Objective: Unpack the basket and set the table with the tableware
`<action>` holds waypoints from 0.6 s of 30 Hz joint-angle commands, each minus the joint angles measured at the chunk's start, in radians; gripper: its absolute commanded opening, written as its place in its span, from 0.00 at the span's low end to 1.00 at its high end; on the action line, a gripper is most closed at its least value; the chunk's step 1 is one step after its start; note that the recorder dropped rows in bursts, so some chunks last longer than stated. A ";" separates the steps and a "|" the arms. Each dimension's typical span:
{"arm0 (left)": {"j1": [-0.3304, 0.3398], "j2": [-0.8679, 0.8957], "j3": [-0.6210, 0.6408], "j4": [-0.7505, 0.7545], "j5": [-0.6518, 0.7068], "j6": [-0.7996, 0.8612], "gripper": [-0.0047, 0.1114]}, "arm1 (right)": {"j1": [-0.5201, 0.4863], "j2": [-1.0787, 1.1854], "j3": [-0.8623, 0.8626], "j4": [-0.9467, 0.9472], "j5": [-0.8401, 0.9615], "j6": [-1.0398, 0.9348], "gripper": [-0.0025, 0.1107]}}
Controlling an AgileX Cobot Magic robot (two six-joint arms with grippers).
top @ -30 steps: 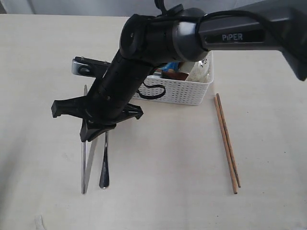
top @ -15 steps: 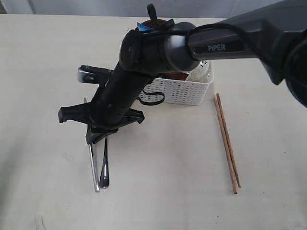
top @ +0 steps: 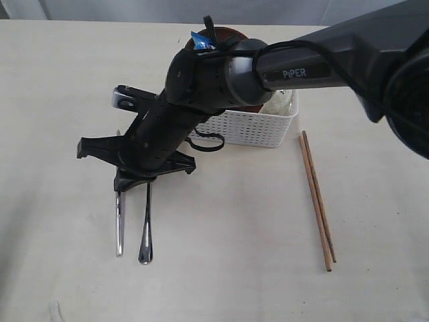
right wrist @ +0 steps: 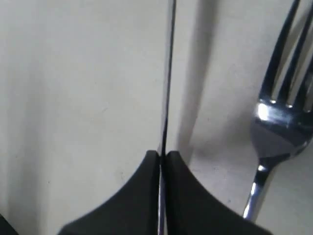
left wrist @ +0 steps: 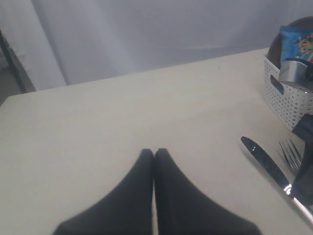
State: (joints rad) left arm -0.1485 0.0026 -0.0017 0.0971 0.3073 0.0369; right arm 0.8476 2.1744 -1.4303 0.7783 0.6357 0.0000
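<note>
here, right claw (right wrist: pixel 160 155): pinching the knife (top: pixel 119 231)
left claw (left wrist: pixel 154 152): pressed together, over the table (left wrist: pixel 98 122)
fork (right wrist: pixel 276 125): flat, just beside the knife
chopsticks (top: pixel 317 198): toward the table's right edge

Table (top: pixel 234 268): broad, pale beige.
Basket (top: pixel 251 127): white, perforated, standing toward the far side, near the middle.
Fork (top: pixel 145 231): steel, flat on the surface, front left of the basket.
Knife (top: pixel 119 231): just left of the fork, roughly parallel.
Chopsticks (top: pixel 316 198): brown pair, side by side, right of the basket.
</note>
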 commanded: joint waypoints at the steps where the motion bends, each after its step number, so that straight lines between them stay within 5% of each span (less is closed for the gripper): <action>1: 0.005 -0.003 0.002 0.004 -0.008 -0.003 0.04 | 0.003 -0.003 0.001 0.009 -0.010 0.042 0.02; 13: 0.005 -0.003 0.002 0.004 -0.008 -0.003 0.04 | 0.003 -0.003 0.001 0.005 0.013 0.090 0.02; 18: 0.005 -0.003 0.002 0.004 -0.008 -0.003 0.04 | 0.003 -0.020 -0.003 0.005 0.028 0.040 0.29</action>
State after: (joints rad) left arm -0.1485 0.0026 -0.0017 0.0971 0.3073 0.0369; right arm 0.8494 2.1726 -1.4303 0.7846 0.6503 0.0790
